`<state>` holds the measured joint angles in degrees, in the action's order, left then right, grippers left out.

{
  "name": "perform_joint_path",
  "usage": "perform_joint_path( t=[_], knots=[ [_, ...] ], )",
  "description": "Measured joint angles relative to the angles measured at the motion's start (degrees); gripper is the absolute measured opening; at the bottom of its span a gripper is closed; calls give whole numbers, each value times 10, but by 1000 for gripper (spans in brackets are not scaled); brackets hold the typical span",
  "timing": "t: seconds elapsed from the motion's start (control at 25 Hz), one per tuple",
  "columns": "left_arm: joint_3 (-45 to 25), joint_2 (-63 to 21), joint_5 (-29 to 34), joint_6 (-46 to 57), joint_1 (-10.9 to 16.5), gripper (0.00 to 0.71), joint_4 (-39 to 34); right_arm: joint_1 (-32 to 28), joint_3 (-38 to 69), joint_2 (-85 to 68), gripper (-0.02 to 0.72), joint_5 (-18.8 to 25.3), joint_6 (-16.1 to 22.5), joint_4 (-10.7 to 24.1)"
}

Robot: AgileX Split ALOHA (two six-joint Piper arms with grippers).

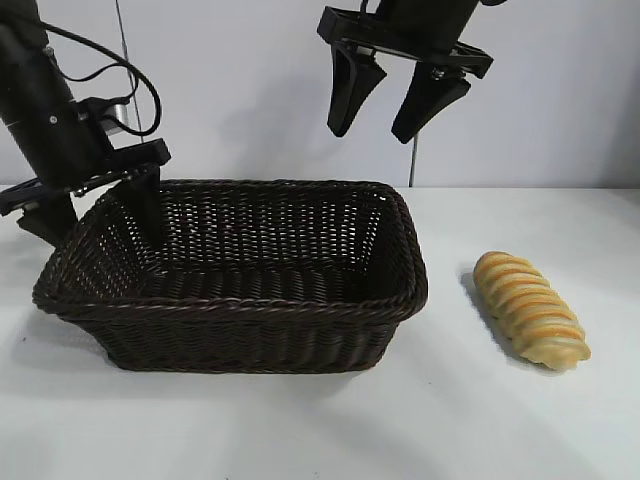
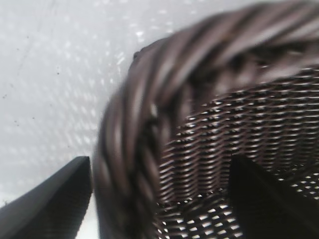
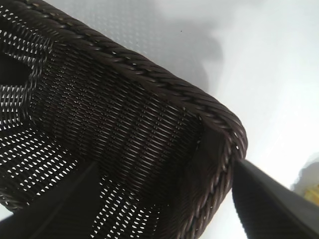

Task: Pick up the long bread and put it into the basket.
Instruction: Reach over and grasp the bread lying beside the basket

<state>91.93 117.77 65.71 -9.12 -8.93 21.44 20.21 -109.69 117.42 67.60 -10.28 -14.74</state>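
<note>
Nothing is delivered: the long bread (image 1: pixel 530 309) is lying on the table (image 1: pixel 300 430) at the basket's (image 1: pixel 240 330) three o'clock. Left gripper (image 1: pixel 90 205) is straddling the rim, spread; right gripper (image 1: pixel 398 105) is hovering spread, empty.

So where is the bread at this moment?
In the exterior view the bread lies on the white table, to the right of the basket and apart from it.
</note>
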Motion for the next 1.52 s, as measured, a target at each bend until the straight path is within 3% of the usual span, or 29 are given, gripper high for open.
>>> perform_joint_path(
  t=[0.48,0.96,1.52],
  knots=[
    [0,-89,6,7,0,553,-4,0,0,0,537,0,0,0],
    [-7,-93,-34,9,0,553,122,0,0,0,537,3,0,0],
    [-7,-87,-44,11,0,553,132,0,0,0,537,3,1,0]
  ],
)
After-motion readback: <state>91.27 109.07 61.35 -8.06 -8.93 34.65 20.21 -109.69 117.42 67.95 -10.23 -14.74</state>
